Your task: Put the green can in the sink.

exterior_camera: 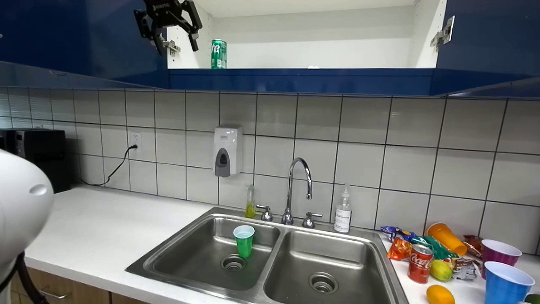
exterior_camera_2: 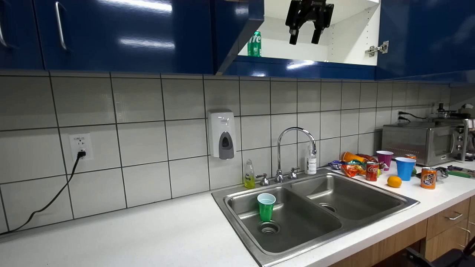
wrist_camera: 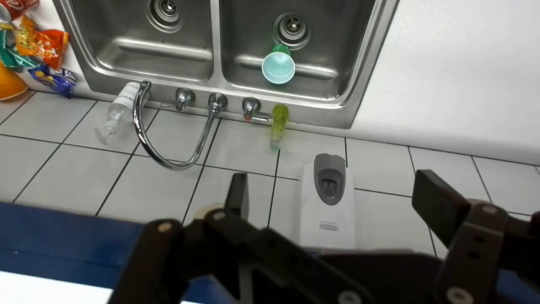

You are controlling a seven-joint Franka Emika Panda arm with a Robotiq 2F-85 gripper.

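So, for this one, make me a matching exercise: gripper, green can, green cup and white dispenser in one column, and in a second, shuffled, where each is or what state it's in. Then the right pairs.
Column 1
1. gripper
2. green can
3. green cup
4. white dispenser

Column 2
A. in a basin of the sink
B. fixed to the tiled wall
C. open, holding nothing
D. inside the open cupboard

Pairs: 1-C, 2-D, 3-A, 4-B
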